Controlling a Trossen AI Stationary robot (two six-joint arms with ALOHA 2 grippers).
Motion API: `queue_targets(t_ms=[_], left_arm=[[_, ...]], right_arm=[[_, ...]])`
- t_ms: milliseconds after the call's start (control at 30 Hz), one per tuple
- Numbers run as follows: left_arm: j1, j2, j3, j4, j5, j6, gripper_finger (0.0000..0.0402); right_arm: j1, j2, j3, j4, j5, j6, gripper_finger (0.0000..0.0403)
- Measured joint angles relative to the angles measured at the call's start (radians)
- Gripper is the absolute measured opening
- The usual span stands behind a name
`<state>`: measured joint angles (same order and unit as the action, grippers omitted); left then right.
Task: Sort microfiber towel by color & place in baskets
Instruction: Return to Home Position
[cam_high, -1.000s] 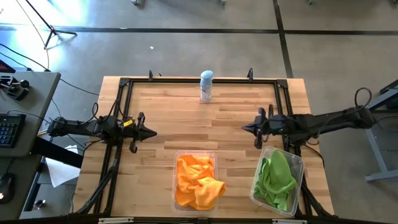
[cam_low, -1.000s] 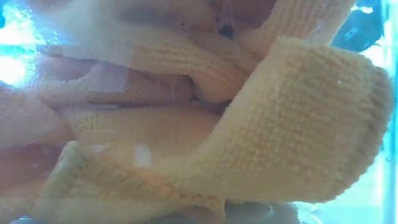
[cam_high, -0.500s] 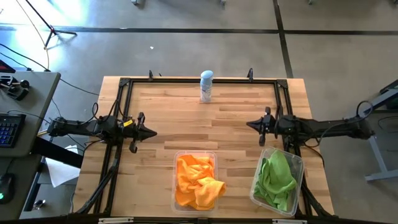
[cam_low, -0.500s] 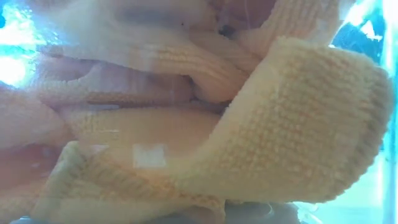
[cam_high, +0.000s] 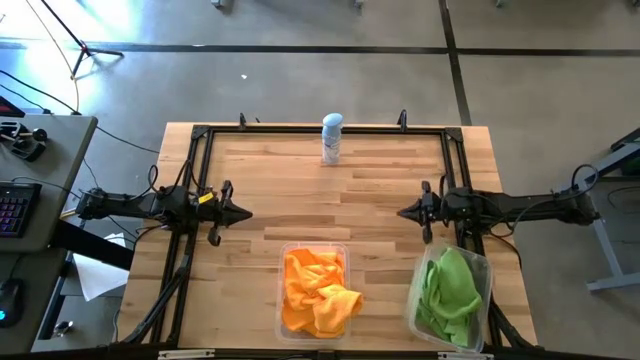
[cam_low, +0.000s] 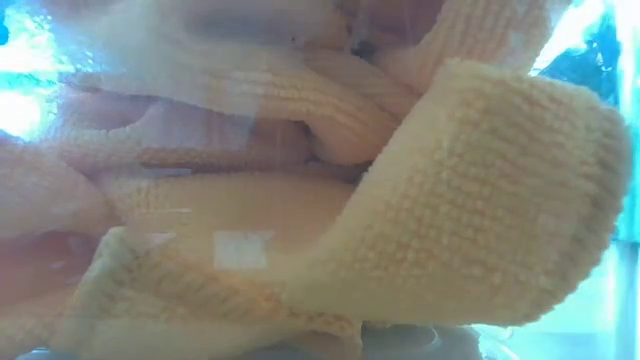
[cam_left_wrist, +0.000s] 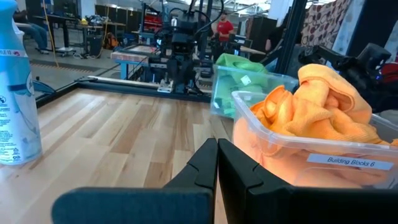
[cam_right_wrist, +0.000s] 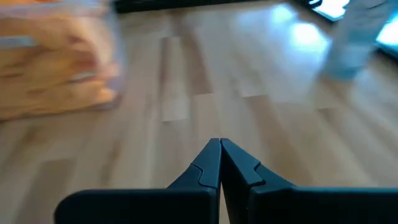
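Note:
The orange towels (cam_high: 318, 292) lie heaped in a clear basket (cam_high: 283, 325) at the middle of the near edge. They fill the low view (cam_low: 320, 200), pressed against the basket's wall. The green towels (cam_high: 448, 292) lie in the second clear basket (cam_high: 486, 265) near the right near corner. My left gripper (cam_high: 247, 212) (cam_left_wrist: 217, 144) is shut and hovers left of the orange basket (cam_left_wrist: 311, 155), pointing right. My right gripper (cam_high: 400, 212) (cam_right_wrist: 219, 143) is shut and hovers just beyond the green basket's far left corner, pointing left.
A white-and-blue spray can (cam_high: 332, 138) (cam_left_wrist: 15, 87) stands at the middle of the far edge. A dark metal frame (cam_high: 300, 130) runs along the table's far and side edges. Bare wood lies between the two grippers. People stand in the room behind (cam_left_wrist: 221, 28).
My right gripper has drawn back toward the table's right edge and a little toward the near edge, staying shut. The green basket has slid slightly toward the near edge and turned a little squarer to the table. The left arm has kept still.

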<state>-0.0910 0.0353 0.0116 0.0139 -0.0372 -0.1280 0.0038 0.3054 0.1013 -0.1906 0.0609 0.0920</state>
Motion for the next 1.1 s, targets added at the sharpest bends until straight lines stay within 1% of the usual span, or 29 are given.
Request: queue_targets(t_ms=[100,167,267,433,600,700,1000,1100], left_arm=[[0.0,0.0,0.0,0.0,0.0,0.0,0.0],[0.0,0.0,0.0,0.0,0.0,0.0,0.0],[0.0,0.0,0.0,0.0,0.0,0.0,0.0],[0.0,0.0,0.0,0.0,0.0,0.0,0.0],[0.0,0.0,0.0,0.0,0.0,0.0,0.0],[0.0,0.0,0.0,0.0,0.0,0.0,0.0],[0.0,0.0,0.0,0.0,0.0,0.0,0.0],[0.0,0.0,0.0,0.0,0.0,0.0,0.0]], right_arm=[[0.011,0.0,0.0,0.0,-0.082,0.029,0.0],[0.021,0.0,0.0,0.001,-0.116,0.042,0.0],[0.035,0.0,0.0,0.026,-0.114,0.035,0.0],[0.043,0.0,0.0,0.133,-0.09,-0.003,0.0],[0.043,-0.014,0.0,0.158,-0.084,-0.008,0.0],[0.043,-0.059,0.0,0.159,-0.071,-0.041,0.0],[0.043,-0.273,-0.001,0.128,-0.021,-0.122,0.0],[0.042,-0.305,-0.032,0.189,-0.004,-0.142,0.0]])
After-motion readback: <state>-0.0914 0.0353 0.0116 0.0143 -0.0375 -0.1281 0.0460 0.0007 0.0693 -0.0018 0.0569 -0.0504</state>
